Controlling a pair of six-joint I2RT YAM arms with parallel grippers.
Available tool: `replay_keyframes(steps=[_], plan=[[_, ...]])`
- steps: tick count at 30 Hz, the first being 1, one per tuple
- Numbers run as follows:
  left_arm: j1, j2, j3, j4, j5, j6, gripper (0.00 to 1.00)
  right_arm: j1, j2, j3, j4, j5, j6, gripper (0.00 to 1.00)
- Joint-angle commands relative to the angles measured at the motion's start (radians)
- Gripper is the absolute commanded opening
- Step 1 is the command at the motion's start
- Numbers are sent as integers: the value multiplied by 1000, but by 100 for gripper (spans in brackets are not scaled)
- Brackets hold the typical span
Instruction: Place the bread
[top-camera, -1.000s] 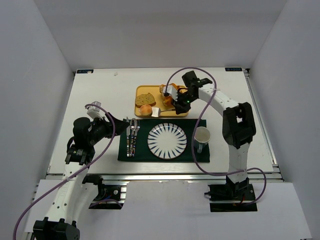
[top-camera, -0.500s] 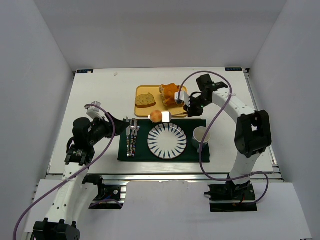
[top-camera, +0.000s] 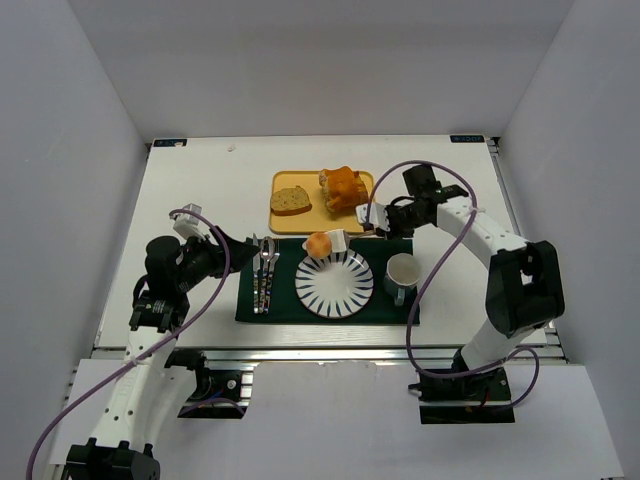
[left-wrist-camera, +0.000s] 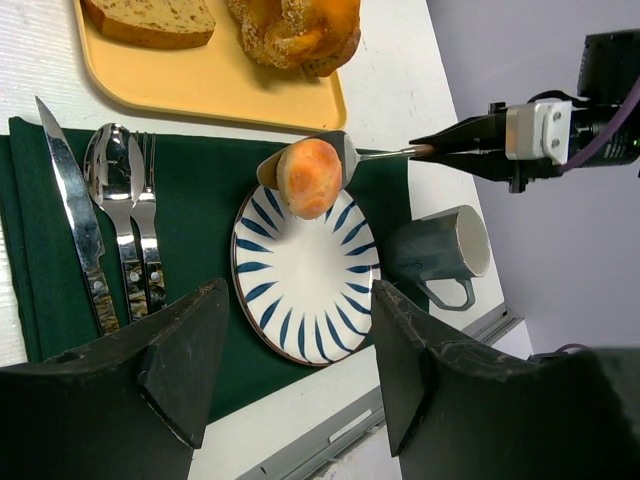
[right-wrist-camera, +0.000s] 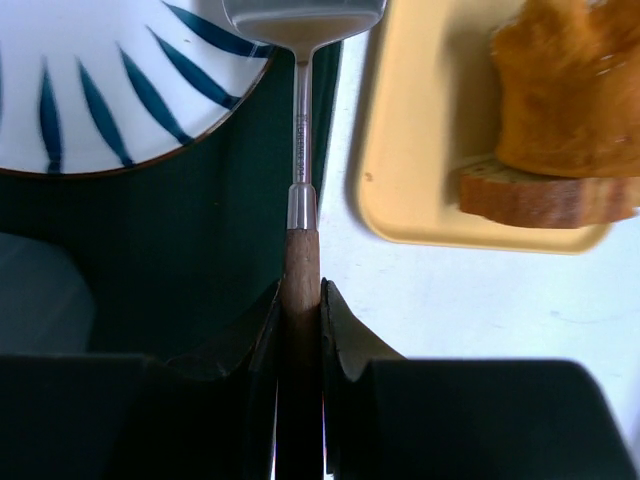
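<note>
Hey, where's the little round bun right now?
In the top view the bun sits on the spatula blade over the far-left rim of the plate, just in front of the yellow tray.

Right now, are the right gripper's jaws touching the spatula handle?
Touching. The right wrist view shows the right gripper with its jaws pressed against both sides of the wooden handle of the spatula, no gap.
</note>
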Motion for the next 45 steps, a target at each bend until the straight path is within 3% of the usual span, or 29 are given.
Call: replay_keyframes(steps=[1, 9, 17, 21, 27, 28, 30, 31, 33, 35, 39, 45], plan=[[-4, -14, 25, -1, -2, -3, 68, 0, -74, -55, 173, -10, -82, 0], [-4, -13, 22, 7, -2, -4, 68, 0, -134, -159, 316, 11, -200, 0], [-4, -17, 14, 10, -4, -6, 68, -3, -159, -192, 353, 10, -215, 0], [-4, -17, 11, 13, -2, -6, 68, -8, -153, -167, 359, -2, -147, 0], [-2, -20, 8, 19, -5, -6, 68, -67, -128, -17, 359, -73, 236, 0], [-4, -22, 7, 21, -5, -6, 68, -101, -133, -1, 379, -71, 418, 0], [-4, -25, 5, 28, -8, -12, 68, -174, -141, 23, 433, -33, 627, 0], [-4, -30, 2, 34, -8, -13, 68, -204, -153, 23, 481, 2, 844, 0], [-4, -34, -4, 51, -10, -21, 68, -277, -167, 0, 508, 155, 1013, 0], [-4, -37, -19, 67, -7, -29, 68, -314, -183, -47, 490, 288, 1129, 0], [-2, -24, -42, 110, 15, -32, 68, -386, -188, -159, 436, 519, 1191, 0], [-4, 9, -52, 157, 36, -24, 68, -471, -174, -289, 450, 548, 1256, 0]])
